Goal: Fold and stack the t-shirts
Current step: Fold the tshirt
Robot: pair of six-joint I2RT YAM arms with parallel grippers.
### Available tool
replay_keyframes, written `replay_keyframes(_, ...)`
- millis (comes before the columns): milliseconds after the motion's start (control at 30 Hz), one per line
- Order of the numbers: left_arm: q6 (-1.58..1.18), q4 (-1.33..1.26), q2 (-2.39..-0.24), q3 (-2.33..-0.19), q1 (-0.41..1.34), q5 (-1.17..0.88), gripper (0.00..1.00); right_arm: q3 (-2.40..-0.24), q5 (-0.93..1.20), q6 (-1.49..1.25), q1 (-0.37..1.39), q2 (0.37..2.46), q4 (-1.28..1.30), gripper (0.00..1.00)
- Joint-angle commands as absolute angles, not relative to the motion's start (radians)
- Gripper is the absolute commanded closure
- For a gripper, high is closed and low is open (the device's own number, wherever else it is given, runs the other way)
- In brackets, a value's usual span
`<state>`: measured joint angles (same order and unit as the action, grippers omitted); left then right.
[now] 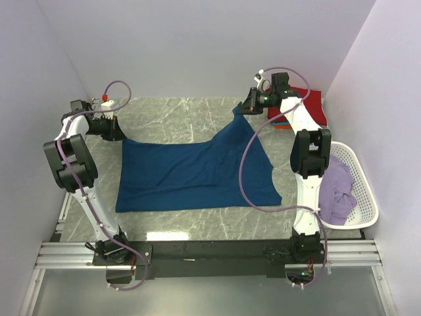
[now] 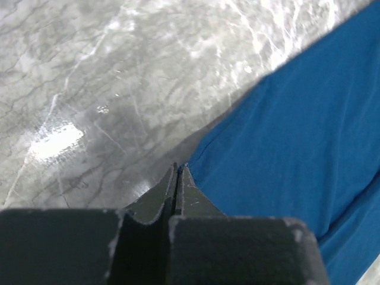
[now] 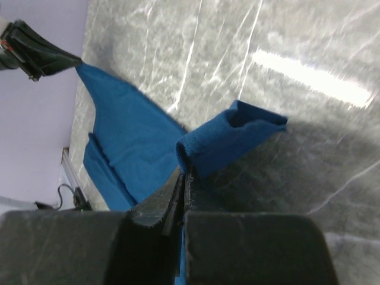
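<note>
The blue t-shirt [image 1: 197, 174] lies spread on the table [image 1: 171, 112], not folded yet. The left gripper [image 2: 178, 173] and the right gripper [image 3: 183, 178] each pinch a far corner. Purple clothes [image 1: 337, 187] wait in the basket [image 1: 367, 197].

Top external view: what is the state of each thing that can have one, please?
blue t-shirt: spread open on the table, both far corners pinched, the right one lifted.
left gripper: shut on the blue t-shirt.
right gripper: shut on the blue t-shirt.
purple shirt: crumpled in the basket.
red shirt: folded, at the far right corner.
</note>
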<state>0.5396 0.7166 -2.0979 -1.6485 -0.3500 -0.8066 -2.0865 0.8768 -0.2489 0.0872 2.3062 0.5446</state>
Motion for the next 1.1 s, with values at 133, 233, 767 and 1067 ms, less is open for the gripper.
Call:
replay_keyframes(133, 0.686, 0.761, -1.974, -1.578, -0.376, -0.862, 0.99, -1.999, 0.94, -0.17, 0.074, 2.174, 0.612, 1.0)
replay_keyframes(233, 0.724, 0.807, -1.959, -1.577, -0.394, -0.893, 0.99, -1.973, 0.945, -0.155, 0.072, 2.143, 0.63, 1.0)
replay_keyframes(767, 0.917, 0.891, -1.799, -1.44, -0.416, -0.923, 0.99, -1.74, 0.969, -0.061, 0.072, 1.941, 0.729, 1.0)
replay_keyframes(1067, 1.098, 1.0, -1.73, -1.359, -0.466, -0.917, 0.99, -1.582, 0.966, -0.017, 0.071, 1.824, 0.749, 1.0)
